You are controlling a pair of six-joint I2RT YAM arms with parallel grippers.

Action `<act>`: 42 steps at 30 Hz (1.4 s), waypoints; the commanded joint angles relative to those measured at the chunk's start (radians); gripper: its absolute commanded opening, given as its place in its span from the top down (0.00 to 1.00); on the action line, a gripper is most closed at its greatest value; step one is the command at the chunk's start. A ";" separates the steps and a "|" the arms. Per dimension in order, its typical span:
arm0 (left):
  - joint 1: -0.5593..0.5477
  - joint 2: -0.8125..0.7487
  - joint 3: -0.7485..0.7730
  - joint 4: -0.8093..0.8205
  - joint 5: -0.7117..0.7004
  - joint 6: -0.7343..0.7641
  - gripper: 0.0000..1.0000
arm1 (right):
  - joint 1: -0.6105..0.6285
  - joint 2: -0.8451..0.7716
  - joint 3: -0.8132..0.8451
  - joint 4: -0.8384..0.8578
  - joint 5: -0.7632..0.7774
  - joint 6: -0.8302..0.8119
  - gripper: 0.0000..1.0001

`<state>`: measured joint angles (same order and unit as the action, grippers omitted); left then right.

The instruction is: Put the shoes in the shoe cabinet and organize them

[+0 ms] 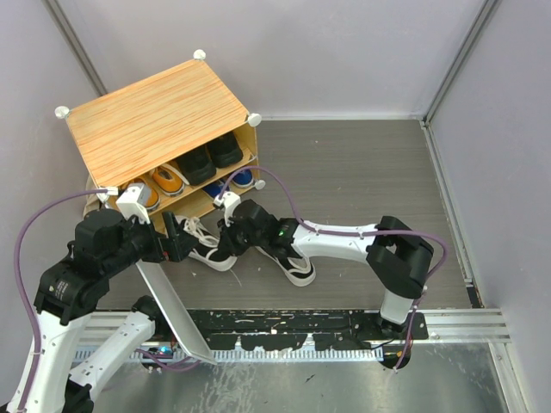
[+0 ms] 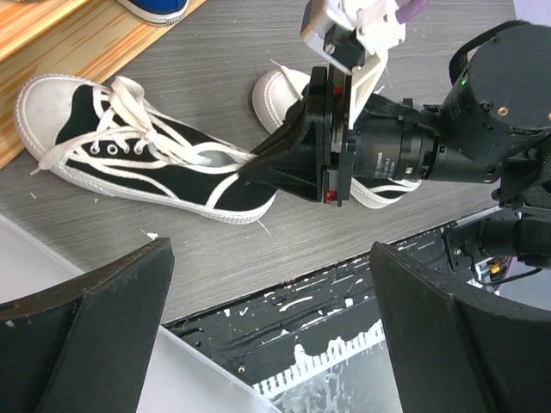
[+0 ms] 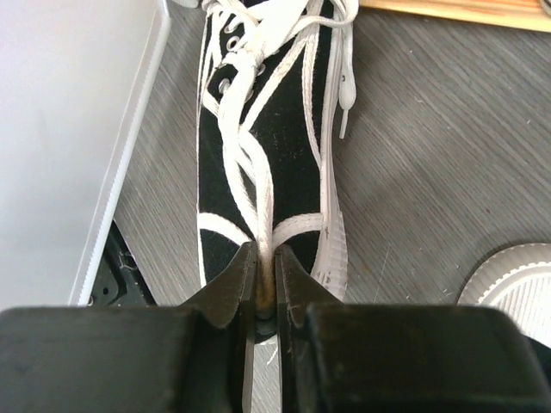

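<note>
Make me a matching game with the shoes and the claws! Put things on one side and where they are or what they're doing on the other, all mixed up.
1. orange shoes
2. blue shoes
3. black-and-white shoe nearest the cabinet
4. left claw

A. heel pinched by the right claw
B. open, holding nothing
C. shoe cabinet, upper shelf
D. lower shelf

Pairs: 1-C, 2-D, 3-A, 4-B

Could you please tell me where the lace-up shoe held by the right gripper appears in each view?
Top external: lace-up shoe, centre-left, before the shoe cabinet.
Left wrist: upper left.
Right wrist: top centre.
Shared landmark: right gripper pinching its heel.
</note>
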<state>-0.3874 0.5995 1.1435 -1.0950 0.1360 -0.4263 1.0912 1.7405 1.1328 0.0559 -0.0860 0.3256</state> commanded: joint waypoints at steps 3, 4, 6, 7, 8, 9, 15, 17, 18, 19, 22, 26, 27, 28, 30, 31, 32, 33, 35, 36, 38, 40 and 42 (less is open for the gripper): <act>-0.003 -0.015 0.021 -0.033 0.014 0.045 0.02 | -0.012 -0.050 0.084 0.208 -0.014 0.030 0.99; -0.002 -0.018 0.020 -0.035 0.017 0.046 0.02 | -0.012 -0.059 0.082 0.211 -0.007 0.028 0.99; -0.003 -0.020 0.022 -0.042 0.013 0.047 0.02 | -0.014 -0.061 0.084 0.219 0.009 0.024 0.99; -0.002 -0.018 0.023 -0.048 0.009 0.046 0.02 | -0.019 -0.052 0.088 0.223 0.011 0.026 0.99; -0.002 -0.019 0.023 -0.054 0.001 0.043 0.02 | -0.026 -0.035 0.106 0.225 -0.001 0.034 0.99; -0.002 -0.020 0.020 -0.059 -0.006 0.039 0.02 | -0.035 -0.013 0.122 0.231 -0.010 0.047 0.99; -0.002 -0.003 0.028 -0.075 -0.018 0.023 0.02 | -0.081 0.193 0.283 0.247 -0.058 0.099 0.99; -0.002 0.000 0.036 -0.073 -0.016 0.020 0.02 | -0.081 0.254 0.351 0.240 -0.058 0.095 0.99; -0.002 0.001 0.037 -0.070 -0.015 0.019 0.02 | -0.082 0.283 0.385 0.233 -0.058 0.094 0.99; -0.002 0.000 0.036 -0.065 -0.016 0.016 0.02 | -0.079 0.308 0.414 0.236 -0.057 0.096 0.99; -0.002 -0.006 0.027 -0.048 -0.012 0.006 0.02 | -0.072 0.369 0.479 0.259 -0.030 0.107 0.99; -0.003 -0.006 0.013 -0.038 0.003 0.007 0.02 | -0.059 0.428 0.552 0.265 0.011 0.116 0.99; -0.002 -0.004 0.012 -0.037 0.006 0.007 0.02 | -0.055 0.439 0.568 0.264 0.019 0.119 0.99; -0.002 -0.003 0.010 -0.036 0.008 0.009 0.02 | -0.049 0.450 0.596 0.257 0.025 0.123 0.99; -0.002 0.001 0.007 -0.028 0.012 0.011 0.02 | -0.029 0.477 0.643 0.239 0.039 0.124 0.99; -0.002 0.004 0.005 -0.025 0.016 0.012 0.02 | -0.020 0.493 0.669 0.228 0.046 0.125 0.99; -0.002 0.009 0.005 -0.019 0.022 0.013 0.02 | -0.009 0.512 0.693 0.218 0.055 0.129 0.98; -0.002 0.013 0.004 -0.018 0.028 0.014 0.02 | 0.001 0.532 0.714 0.211 0.068 0.135 0.98; -0.002 0.018 0.006 -0.012 0.038 0.013 0.02 | 0.016 0.572 0.752 0.200 0.085 0.151 0.93; -0.003 0.021 0.008 -0.012 0.042 0.011 0.02 | 0.020 0.591 0.768 0.192 0.084 0.160 0.89; -0.002 0.023 0.007 -0.012 0.045 0.012 0.02 | 0.021 0.617 0.764 0.203 0.059 0.170 0.82; -0.002 0.019 0.004 -0.014 0.043 0.012 0.02 | 0.022 0.604 0.728 0.227 0.033 0.171 0.70; -0.002 0.015 0.003 -0.015 0.038 0.013 0.02 | 0.021 0.557 0.646 0.282 0.015 0.157 0.61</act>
<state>-0.3889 0.6178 1.1431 -1.1275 0.1623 -0.4114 1.0939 2.3482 1.8320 0.1974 0.0246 0.4904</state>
